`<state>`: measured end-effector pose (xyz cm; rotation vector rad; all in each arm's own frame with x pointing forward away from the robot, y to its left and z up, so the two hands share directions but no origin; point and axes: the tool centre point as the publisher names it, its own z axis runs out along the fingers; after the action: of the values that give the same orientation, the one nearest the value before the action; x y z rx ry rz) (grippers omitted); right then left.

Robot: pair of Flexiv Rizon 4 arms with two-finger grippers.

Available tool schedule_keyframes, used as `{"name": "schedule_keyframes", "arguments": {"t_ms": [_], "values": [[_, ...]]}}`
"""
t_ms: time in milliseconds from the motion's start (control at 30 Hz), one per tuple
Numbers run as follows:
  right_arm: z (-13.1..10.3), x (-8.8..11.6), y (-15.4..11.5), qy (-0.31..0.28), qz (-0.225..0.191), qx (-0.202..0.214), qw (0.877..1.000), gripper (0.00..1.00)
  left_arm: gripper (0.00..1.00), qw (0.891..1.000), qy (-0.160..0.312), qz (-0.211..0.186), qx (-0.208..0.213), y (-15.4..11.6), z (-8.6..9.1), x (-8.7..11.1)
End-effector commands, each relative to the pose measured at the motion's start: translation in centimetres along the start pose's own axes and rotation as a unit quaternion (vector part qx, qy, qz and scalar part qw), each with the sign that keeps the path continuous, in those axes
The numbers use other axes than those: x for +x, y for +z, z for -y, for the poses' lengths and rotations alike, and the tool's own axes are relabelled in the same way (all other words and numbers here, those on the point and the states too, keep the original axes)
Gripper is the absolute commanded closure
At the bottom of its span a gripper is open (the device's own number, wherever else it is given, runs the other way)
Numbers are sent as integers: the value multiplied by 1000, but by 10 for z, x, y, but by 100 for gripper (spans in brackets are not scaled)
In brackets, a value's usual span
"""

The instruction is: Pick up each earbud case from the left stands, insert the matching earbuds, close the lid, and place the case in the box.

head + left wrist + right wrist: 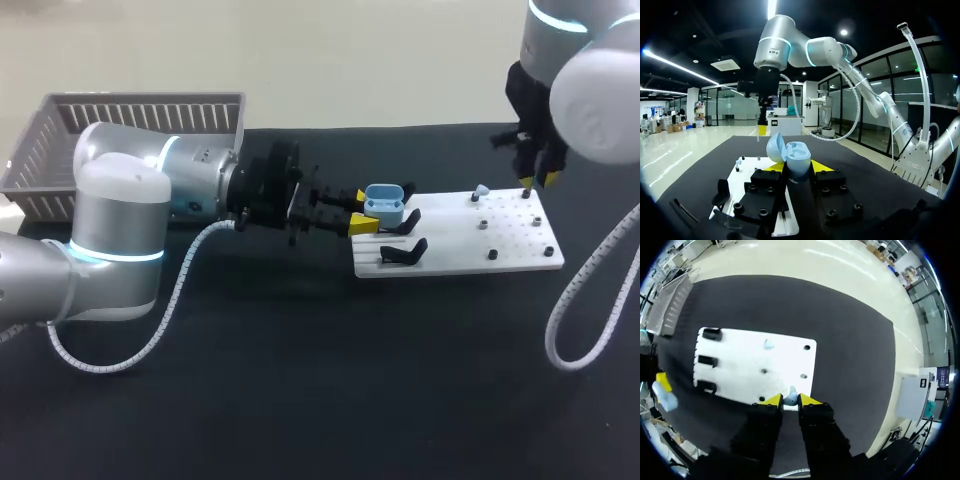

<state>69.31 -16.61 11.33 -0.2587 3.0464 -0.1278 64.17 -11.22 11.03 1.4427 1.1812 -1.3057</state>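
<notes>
Black counter (300,400); left fingers (363,224) clamp open case (384,203); right fingers (771,401) pinch earbud (791,399); thin grip, could slip out.

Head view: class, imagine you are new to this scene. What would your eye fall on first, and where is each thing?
First the light blue earbud case, lid open, gripped by the left end effector at the left edge of the white board. Next the right end effector, gripping a small blue earbud at the board's far right corner.
</notes>
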Motion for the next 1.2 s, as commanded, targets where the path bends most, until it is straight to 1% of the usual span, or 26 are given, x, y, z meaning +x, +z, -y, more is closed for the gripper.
{"name": "schedule_keyframes", "arguments": {"t_ms": [33,533,567,633,700,733,800,867,933,1067,1133,1200], "values": [[-1,4,-13,1,2,2,1000,100,100,1000,1,1,-1,0,0,1],[-1,4,-13,1,2,2,1000,100,100,1000,1,1,-1,0,0,1],[-7,7,-18,1,7,-4,1000,100,100,1000,1,1,-1,0,0,1],[-19,13,-27,7,20,-3,1000,100,100,1000,1,1,-1,0,0,1],[-30,19,-37,20,30,-10,999,100,100,1000,1,1,-1,0,0,1],[-34,22,-40,33,32,-4,999,100,100,1000,1,1,-1,0,0,1],[-42,28,-47,56,51,7,997,100,100,1000,1,1,-1,0,0,1],[-47,32,-52,92,54,11,994,100,100,1000,1,1,-1,0,0,1],[-51,37,-55,123,37,14,992,100,100,1000,1,1,-1,0,0,1],[-61,42,-57,159,26,18,987,100,100,1000,1,1,-1,0,0,1],[-67,43,-59,173,24,12,985,100,100,1000,1,1,-1,0,0,1],[-73,43,-61,185,22,-7,983,100,100,1000,1,1,-1,0,0,1]]}}
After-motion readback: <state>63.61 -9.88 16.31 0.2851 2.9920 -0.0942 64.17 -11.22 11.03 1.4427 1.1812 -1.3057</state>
